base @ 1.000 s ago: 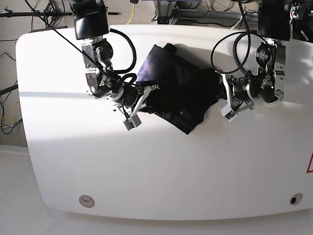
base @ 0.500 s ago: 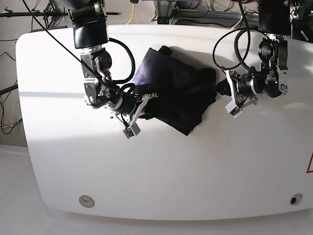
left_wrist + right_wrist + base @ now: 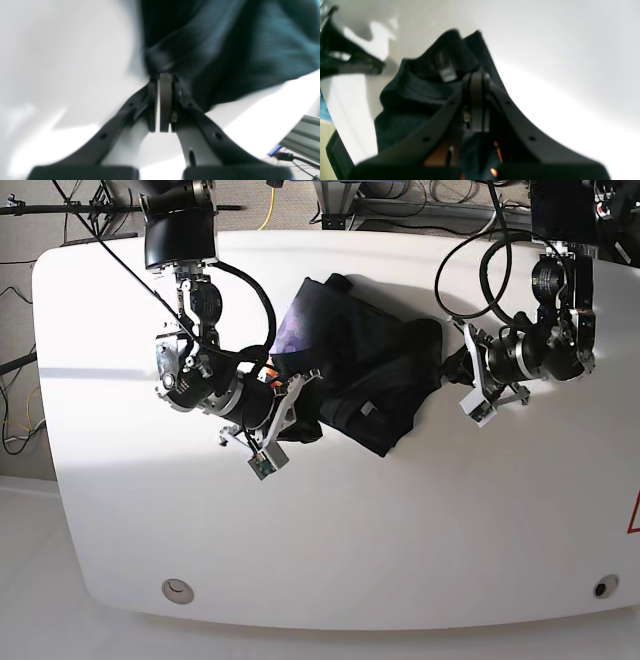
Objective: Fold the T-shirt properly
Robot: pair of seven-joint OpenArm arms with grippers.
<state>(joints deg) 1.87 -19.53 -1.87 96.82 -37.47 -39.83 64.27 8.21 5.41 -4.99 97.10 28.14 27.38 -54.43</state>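
The black T-shirt [image 3: 375, 370] lies crumpled at the table's middle back. A purple and blue print [image 3: 297, 330] shows on its left fold and a grey neck label [image 3: 368, 410] near its front. My right gripper [image 3: 308, 382] is at the shirt's left front edge. In the right wrist view it [image 3: 476, 76] is shut and empty above black cloth beside the collar and label [image 3: 445, 71]. My left gripper [image 3: 452, 368] is at the shirt's right edge. In the left wrist view it [image 3: 159, 75] is shut and empty above the edge of the T-shirt [image 3: 225, 50].
The white table [image 3: 350, 520] has round fittings near its front left [image 3: 178, 588] and front right [image 3: 600, 587]. A red mark [image 3: 634, 515] sits at its right edge. Cables and frames lie behind the table's back edge. A metal rail [image 3: 300, 136] shows in the left wrist view.
The arm with the right gripper has risen; the neck label now shows. The left gripper has shifted slightly, still at the shirt's right edge.
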